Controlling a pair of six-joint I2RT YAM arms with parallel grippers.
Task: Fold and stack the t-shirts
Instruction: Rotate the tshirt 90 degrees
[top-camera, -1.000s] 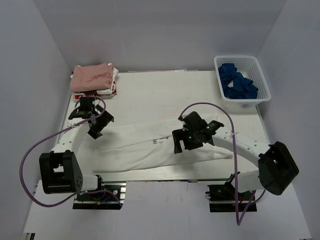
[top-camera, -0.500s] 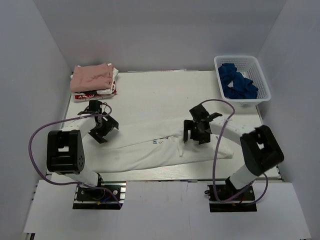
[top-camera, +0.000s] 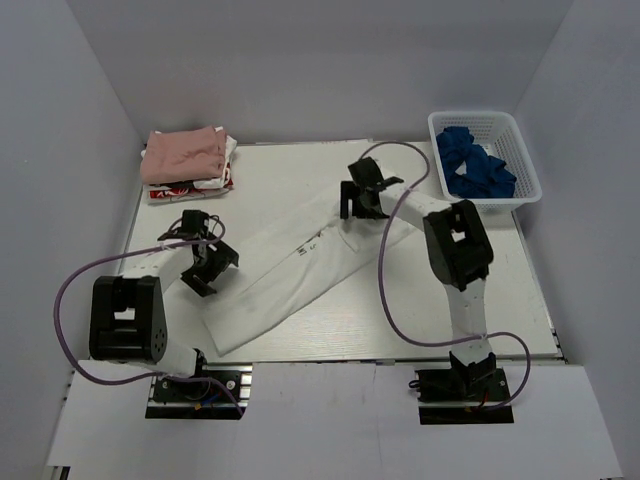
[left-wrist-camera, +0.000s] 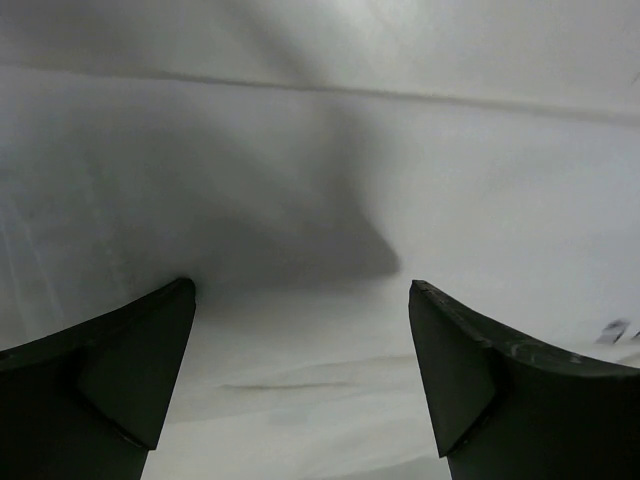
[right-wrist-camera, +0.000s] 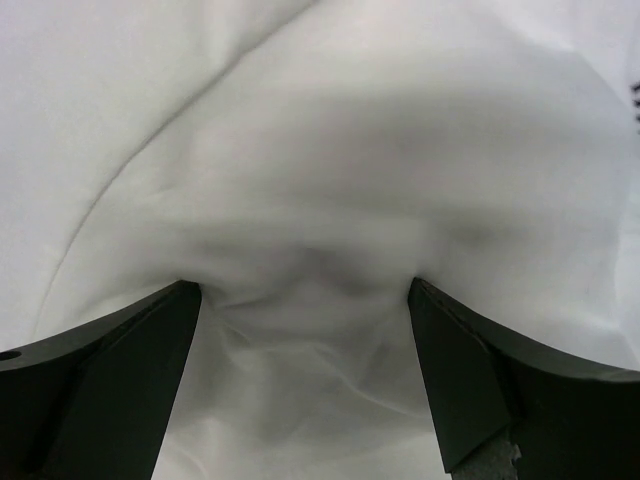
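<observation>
Folding the white t-shirt (top-camera: 290, 270) slantwise on the desk (top-camera: 290, 175), left and right jaws spread, empty; likely needs pinching both ends, then doubling over.

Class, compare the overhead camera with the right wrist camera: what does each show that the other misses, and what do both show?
Only the overhead view: the folded pink t-shirt stacked on the white-and-red t-shirt at the far left corner, the white basket of blue cloth, and the left gripper. Only the right wrist view: fine creases in the cloth bunched between the fingers. Both: the white t-shirt and the open right gripper over it.
</observation>
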